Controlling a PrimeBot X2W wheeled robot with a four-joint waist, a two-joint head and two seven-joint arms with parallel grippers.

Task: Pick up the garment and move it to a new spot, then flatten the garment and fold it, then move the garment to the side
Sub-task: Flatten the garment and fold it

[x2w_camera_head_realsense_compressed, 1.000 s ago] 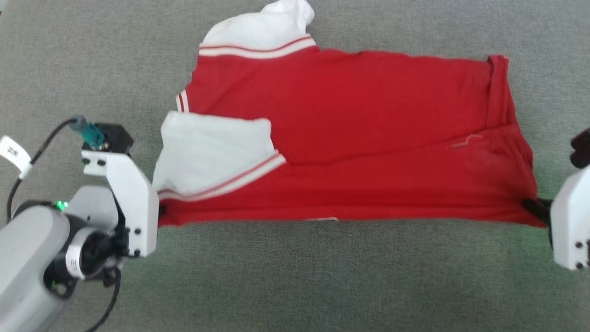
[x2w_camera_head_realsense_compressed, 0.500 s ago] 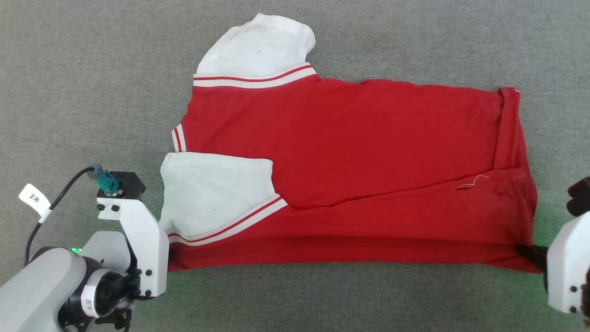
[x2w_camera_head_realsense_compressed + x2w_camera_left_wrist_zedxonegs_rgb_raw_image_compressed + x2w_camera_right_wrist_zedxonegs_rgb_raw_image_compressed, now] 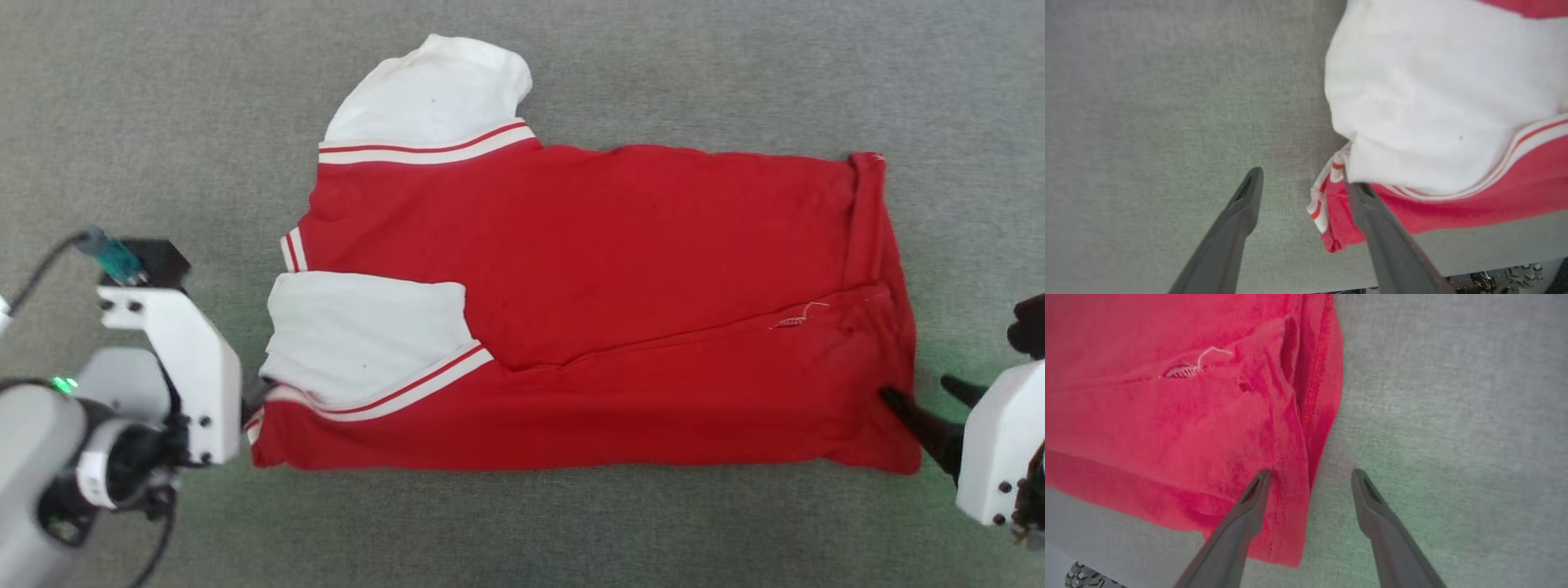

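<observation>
I see the red jersey shirt with white sleeves and striped trim (image 3: pixel 637 269) lying folded lengthwise on the grey fabric surface (image 3: pixel 735 65), with the near sleeve on top. Left gripper (image 3: pixel 1303 179): fingers spread at the sleeve-end corner, one tip against the cloth. Right gripper (image 3: pixel 1311 473): fingers spread at the hem corner, one over the cloth. Nothing clamped.

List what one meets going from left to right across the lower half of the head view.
In order: left gripper, folded white sleeve, red shirt body, right gripper.
</observation>
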